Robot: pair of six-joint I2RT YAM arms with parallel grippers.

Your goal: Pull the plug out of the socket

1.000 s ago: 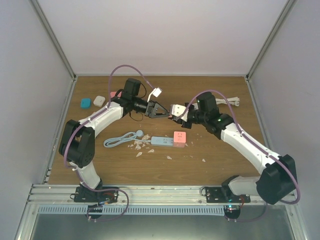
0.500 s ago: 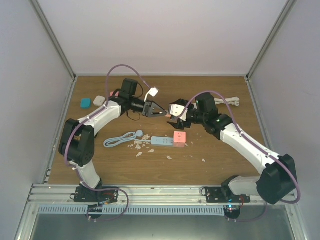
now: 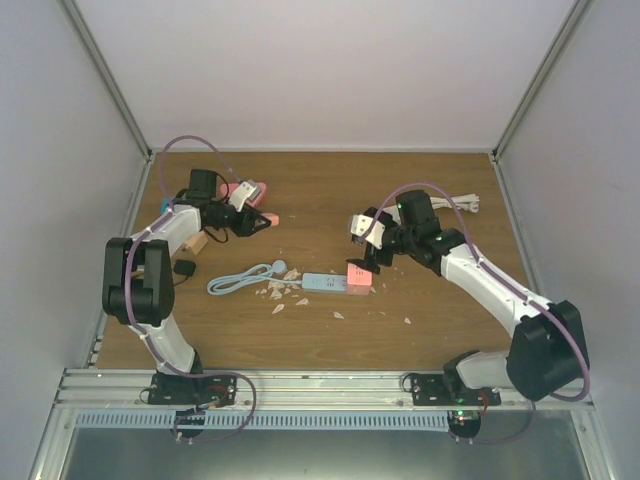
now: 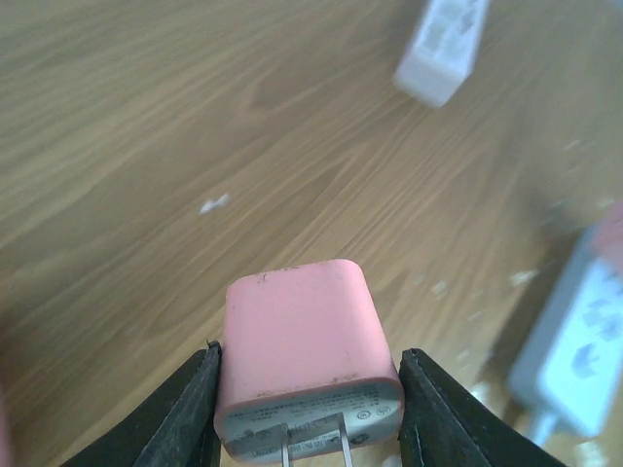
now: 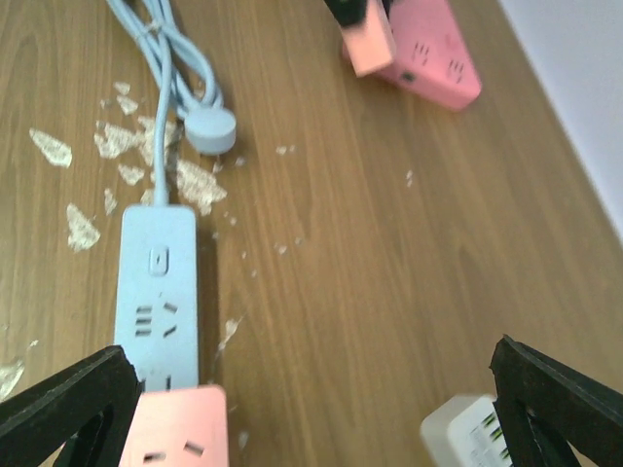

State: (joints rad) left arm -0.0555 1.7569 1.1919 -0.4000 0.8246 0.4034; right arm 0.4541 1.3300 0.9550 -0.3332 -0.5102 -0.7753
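The left gripper [image 3: 250, 222] has its jaws clamped on the pink plug [image 4: 304, 336] — a rounded, scuffed cube. Its two prongs are bare and point back at the wrist, so it looks free of any socket. It hangs over the tabletop [image 3: 440, 300], well left of the blue power strip [image 3: 322, 283]. The right gripper [image 3: 361, 245], jaws gaping wide, hovers over that strip's right end with the white socket block [image 3: 357, 224] unclamped beside it — so setting down falls to the left arm.

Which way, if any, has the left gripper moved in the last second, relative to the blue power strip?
Yes: the left gripper, holding the pink plug, swung left, away from the blue power strip.
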